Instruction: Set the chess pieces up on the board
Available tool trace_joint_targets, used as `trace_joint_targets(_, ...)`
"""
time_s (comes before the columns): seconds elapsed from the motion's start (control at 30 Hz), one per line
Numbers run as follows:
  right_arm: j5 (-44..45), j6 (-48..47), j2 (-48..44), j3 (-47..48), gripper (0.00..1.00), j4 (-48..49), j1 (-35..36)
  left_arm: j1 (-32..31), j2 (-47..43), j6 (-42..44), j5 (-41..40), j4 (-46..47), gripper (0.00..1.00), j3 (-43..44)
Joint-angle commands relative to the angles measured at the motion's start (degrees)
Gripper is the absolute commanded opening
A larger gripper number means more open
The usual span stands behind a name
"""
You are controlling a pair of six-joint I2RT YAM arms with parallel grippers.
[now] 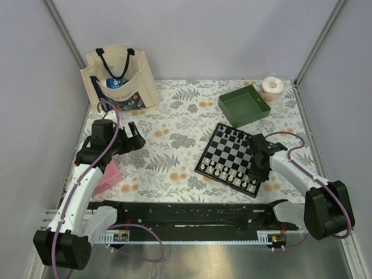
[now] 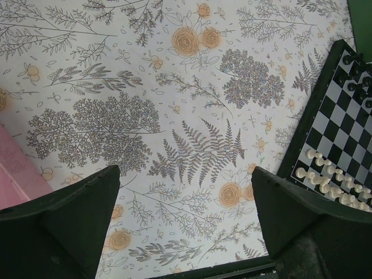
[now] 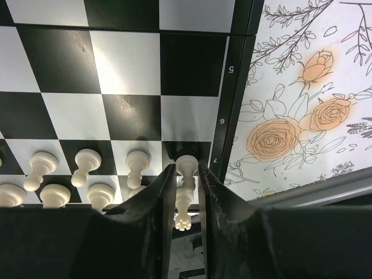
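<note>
The tote bag [image 1: 131, 96] stood at the far left of the table, with a blue item [image 1: 114, 82] showing in its open top. The green tray [image 1: 244, 104] sat at the far right, just beside a paper roll [image 1: 272, 87]. The board [image 1: 229, 152] lay nearer to me than the tray, turned at an angle on the flowered cloth [image 1: 174, 116]. On it, white pieces [image 1: 228, 173] lined the near edge in 2 rows, and black pieces [image 1: 235, 135] stood along the far edge.

My right gripper [image 1: 260, 154] reached low over the board's right edge, its arm stretched in from the right. In its wrist view my 2 fingers [image 3: 151, 209] were almost together, opening around 1 white piece [image 3: 186, 165] in the outermost column beside the printed 7. I could not tell whether the piece touched the square.

My left gripper [image 2: 185, 174] hung above the cloth, well left of the board, with its jaws wide apart. A pink object [image 1: 109, 174] lay under that forearm.
</note>
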Motion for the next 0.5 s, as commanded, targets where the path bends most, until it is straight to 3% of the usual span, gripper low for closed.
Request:
trace_joint_targets(0.0, 1.66, 0.95, -1.09, 1.54, 0.32, -0.93, -0.18, 0.46, -1.21, 0.31, 1.18, 2.94, 0.99, -0.24)
trace_joint_targets(0.07, 2.19, 1.04, -2.58, 1.45, 0.36, -0.93, -0.18, 0.37, -1.21, 0.22, 1.00, 2.94, 0.99, -0.24)
trace_joint_targets(0.2, 4.30, 1.56, -6.62, 1.01, 0.54, -0.58, -0.18, 0.37, -1.21, 0.31, 0.91, 2.85, 0.99, -0.33)
trace_joint_targets(0.37, 7.46, 0.87, -11.27, 3.20, 0.58, -1.64, -0.18, 0.37, -1.12, 0.22, 0.91, 2.94, 0.99, -0.33)
trace_joint_targets(0.47, 11.05, 0.07, -13.21, 5.13, 0.68, -1.28, -0.18, 0.37, -2.52, 0.31, 1.18, 3.55, 0.99, -0.33)
